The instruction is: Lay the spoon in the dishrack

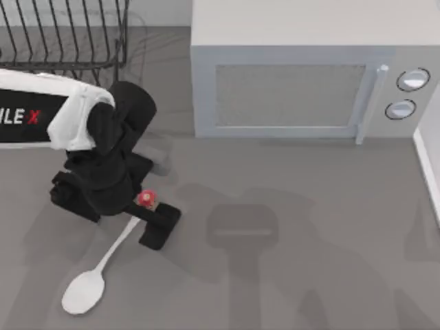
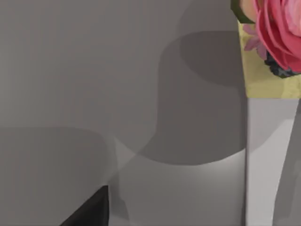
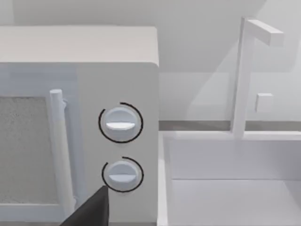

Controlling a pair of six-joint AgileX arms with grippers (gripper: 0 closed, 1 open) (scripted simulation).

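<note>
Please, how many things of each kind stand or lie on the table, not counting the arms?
spoon: 1
dishrack: 1
microwave: 1
Total: 3

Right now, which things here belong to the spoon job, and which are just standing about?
Job: spoon on the table; dishrack at the top view's upper left; left gripper at the spoon's knob end.
Bystanders: microwave; sink beside it.
</note>
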